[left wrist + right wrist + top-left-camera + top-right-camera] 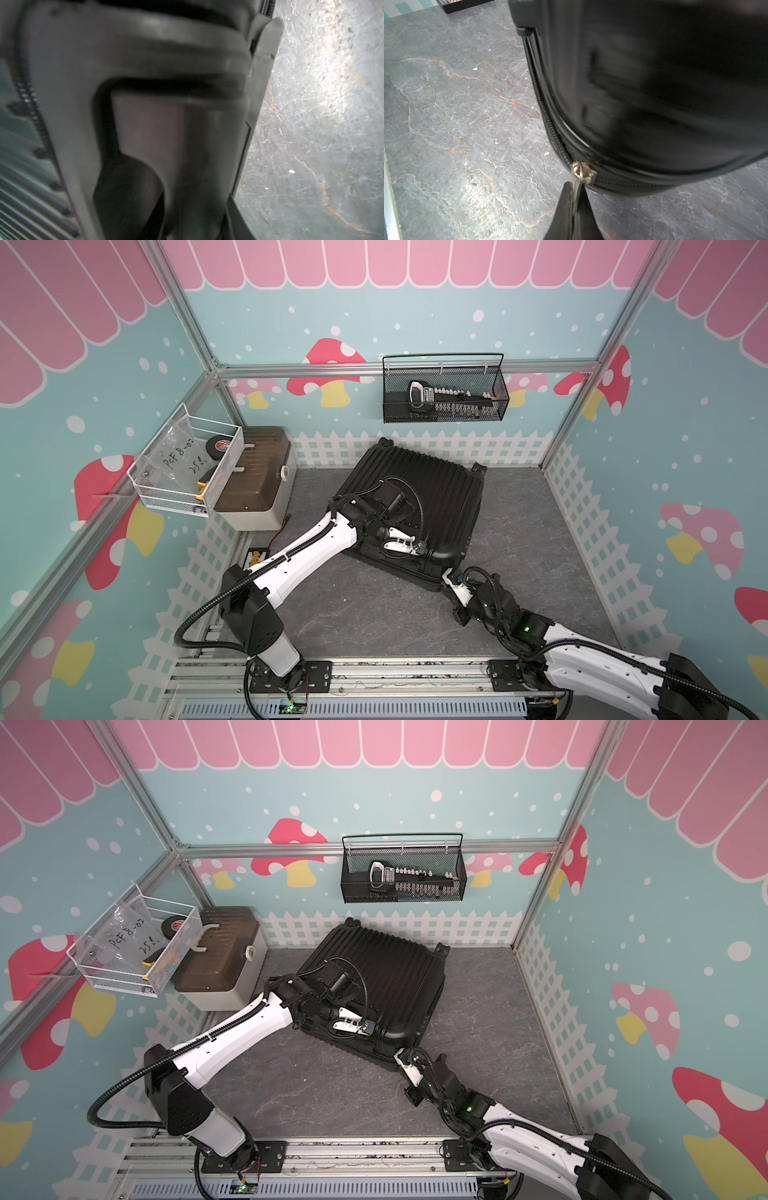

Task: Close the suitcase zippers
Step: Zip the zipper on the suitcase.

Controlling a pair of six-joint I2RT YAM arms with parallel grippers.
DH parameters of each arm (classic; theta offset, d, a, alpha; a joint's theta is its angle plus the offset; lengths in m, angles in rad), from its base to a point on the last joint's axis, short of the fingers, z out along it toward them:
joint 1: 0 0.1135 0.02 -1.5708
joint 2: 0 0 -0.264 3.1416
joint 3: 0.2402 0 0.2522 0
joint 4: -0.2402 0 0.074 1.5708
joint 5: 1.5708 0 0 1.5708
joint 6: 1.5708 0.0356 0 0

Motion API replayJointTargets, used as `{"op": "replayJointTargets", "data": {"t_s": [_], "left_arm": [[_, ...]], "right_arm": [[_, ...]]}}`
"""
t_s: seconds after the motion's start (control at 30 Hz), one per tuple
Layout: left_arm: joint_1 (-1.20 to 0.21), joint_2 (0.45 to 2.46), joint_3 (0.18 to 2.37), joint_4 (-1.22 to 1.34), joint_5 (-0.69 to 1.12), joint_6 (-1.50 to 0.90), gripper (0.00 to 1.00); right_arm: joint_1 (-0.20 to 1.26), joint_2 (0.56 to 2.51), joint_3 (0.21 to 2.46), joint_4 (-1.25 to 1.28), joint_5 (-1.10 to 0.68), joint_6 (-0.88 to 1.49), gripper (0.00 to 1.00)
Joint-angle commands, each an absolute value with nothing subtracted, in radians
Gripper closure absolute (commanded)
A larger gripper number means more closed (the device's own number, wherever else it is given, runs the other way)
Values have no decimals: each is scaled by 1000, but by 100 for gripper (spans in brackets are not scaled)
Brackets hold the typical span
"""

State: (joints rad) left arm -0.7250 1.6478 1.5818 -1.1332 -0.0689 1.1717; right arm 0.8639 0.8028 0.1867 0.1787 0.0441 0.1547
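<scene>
This is a robot test cell in a lab, dressed as a toy garden. An aluminium-profile frame (548,364) holds printed mushroom-and-fence wall panels (374,315) around a slate-pattern tabletop (519,572). At 6 o'clock a left arm (307,551) and right arm (602,672) are bolted to a slotted rail (395,674). A black mesh basket (444,416) hangs at 12 o'clock and a white wire basket (226,468) at 9 o'clock.

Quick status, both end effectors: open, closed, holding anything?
Left end effector: over the suitcase lid; open or closed cannot be told.
Right end effector: closed on the zipper pull.
</scene>
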Motion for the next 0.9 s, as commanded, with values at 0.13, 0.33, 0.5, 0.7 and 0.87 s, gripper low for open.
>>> {"op": "replayJointTargets", "data": {"t_s": [0.13,0.33,0.5,0.7,0.87], "left_arm": [[-763,1691,1686,-988,-141,791,90],[-789,1738,1741,-988,-86,601,90],[-803,1769,1755,-970,-40,528,91],[-817,1828,1836,-968,8,409,92],[-826,1899,1911,-969,16,292,93]], "right_arm": [[882,867,288,250,-2,98,100],[882,959,322,299,-15,64,100],[882,1017,330,350,-16,44,100],[882,1066,340,383,-27,21,100],[884,1110,342,434,-64,10,100]]}}
